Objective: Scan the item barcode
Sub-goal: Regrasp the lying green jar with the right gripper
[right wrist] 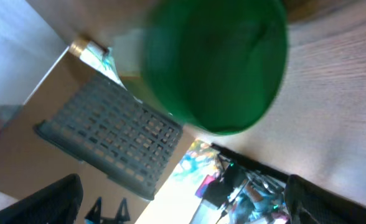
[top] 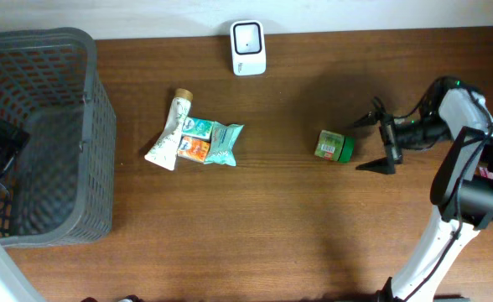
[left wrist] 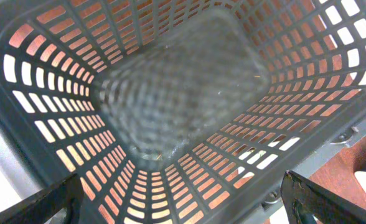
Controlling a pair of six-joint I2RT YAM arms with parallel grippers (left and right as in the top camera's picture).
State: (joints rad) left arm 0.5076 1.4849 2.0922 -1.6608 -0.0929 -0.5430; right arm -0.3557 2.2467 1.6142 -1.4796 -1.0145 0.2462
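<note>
We are noting the jar point(top: 334, 146) lying on the counter point(top: 297, 235), just left of the right gripper point(top: 361, 144), open and empty; left gripper point(left wrist: 183, 202) open over the basket point(top: 94, 126). Closing off-centre risks rolling the jar away.

A dark grey slatted basket point(top: 100, 151) is resting at the left end of the brown wooden tabletop point(top: 272, 218). In the left wrist view its inside is being looked down into, and orange-brown is being shown through the wall slots. Near the middle of the tabletop a white tube point(top: 169, 134) with a gold cap is being shown lying flat, with the cap turned toward the far edge. A small orange-and-green packet point(top: 194, 144) is being shown against its right side, and a teal pouch point(top: 225, 143) is being shown just beside that, touching it. All three are being shown apart from the basket.
</note>
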